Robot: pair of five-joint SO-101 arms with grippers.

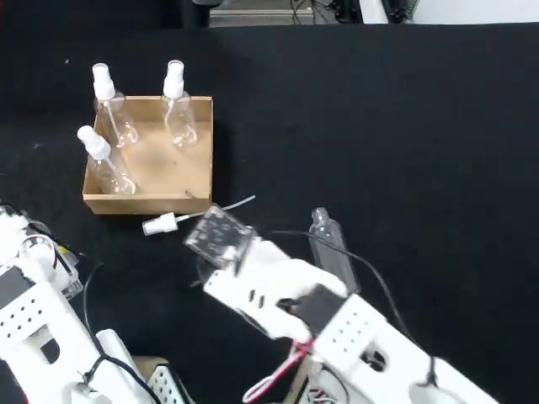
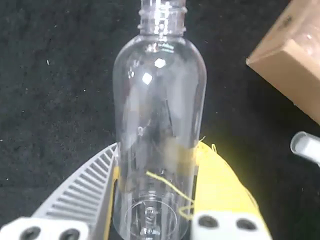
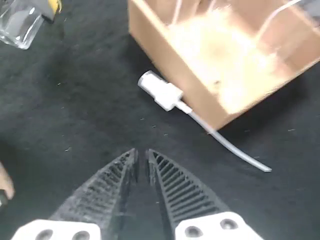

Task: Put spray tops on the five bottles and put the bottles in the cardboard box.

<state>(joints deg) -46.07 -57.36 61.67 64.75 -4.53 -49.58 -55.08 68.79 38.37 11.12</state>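
My left gripper [image 2: 157, 150] is shut on a clear bottle [image 2: 160, 100] with a bare threaded neck; it sits at the table's front left [image 1: 38, 248]. A loose white spray top [image 3: 161, 92] with a long tube lies on the cloth against the cardboard box [image 3: 185, 75]. My right gripper [image 3: 141, 155] hovers a little short of it, fingers together and holding nothing. In the high view the spray top [image 1: 162, 224] lies just in front of the box [image 1: 147, 204], which holds three capped bottles [image 1: 114, 114]. Another uncapped bottle [image 1: 333, 248] lies right of the right arm.
The table is covered in black cloth. The box corner [image 2: 292, 65] and the spray top's head [image 2: 305, 147] show to the right of the left gripper. Cables trail over the right arm near the lying bottle. Open cloth spreads to the back right.
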